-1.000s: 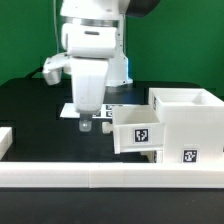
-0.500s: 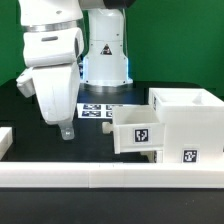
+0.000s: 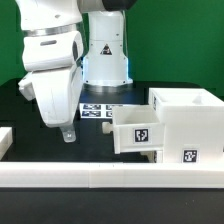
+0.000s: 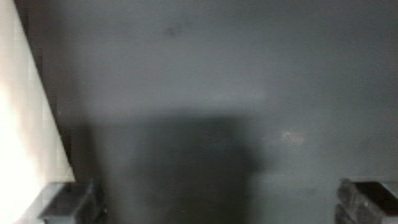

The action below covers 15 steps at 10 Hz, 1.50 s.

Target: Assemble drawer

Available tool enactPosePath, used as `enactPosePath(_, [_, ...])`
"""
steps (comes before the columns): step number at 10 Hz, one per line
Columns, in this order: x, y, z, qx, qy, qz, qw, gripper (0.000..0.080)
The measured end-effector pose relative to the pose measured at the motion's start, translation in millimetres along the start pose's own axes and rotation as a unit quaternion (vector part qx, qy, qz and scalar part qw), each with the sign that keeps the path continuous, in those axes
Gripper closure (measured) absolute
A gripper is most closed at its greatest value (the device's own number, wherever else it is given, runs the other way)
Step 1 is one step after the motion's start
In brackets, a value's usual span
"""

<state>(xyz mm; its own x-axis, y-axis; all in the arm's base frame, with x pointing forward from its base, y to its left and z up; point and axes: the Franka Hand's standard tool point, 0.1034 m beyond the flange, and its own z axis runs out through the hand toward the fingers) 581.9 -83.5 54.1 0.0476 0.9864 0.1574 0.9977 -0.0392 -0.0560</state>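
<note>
The white box housing (image 3: 188,112) stands at the exterior view's right, with a square tag low on its front. A smaller white tray (image 3: 137,130) with a tag on its face sits against the housing's left side. My gripper (image 3: 68,133) hangs low over the black table to the left of the tray, apart from it. In the wrist view the gripper (image 4: 219,205) is open and empty: the two fingertips (image 4: 68,204) stand wide apart over bare dark table. Neither drawer part shows in the wrist view.
A long low white rail (image 3: 100,176) runs along the table's front edge. Another white part (image 3: 4,140) shows at the exterior view's left edge. The marker board (image 3: 98,110) lies behind the gripper. A pale strip (image 4: 13,100) shows at the wrist view's edge.
The arm has swung from above the marker board to the exterior view's left. In the last half second it has barely moved. The drawer parts have not moved.
</note>
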Motion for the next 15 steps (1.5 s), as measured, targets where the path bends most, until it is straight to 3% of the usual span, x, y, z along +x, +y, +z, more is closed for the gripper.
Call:
enactPosePath(3, [26.0, 16.9, -4.1, -0.006, 0.010, -0.010, 1.000, 0.0151])
enactPosePath(8, [54.7, 14.1, 7.3, -0.002, 0.022, -0.020, 1.000, 0.0151])
enactPosePath(10, [60.9, 13.6, 8.4, -0.003, 0.020, -0.003, 1.000, 0.0151])
enactPosePath(15, [96.3, 17.8, 8.6, -0.003, 0.019, 0.010, 1.000, 0.0151])
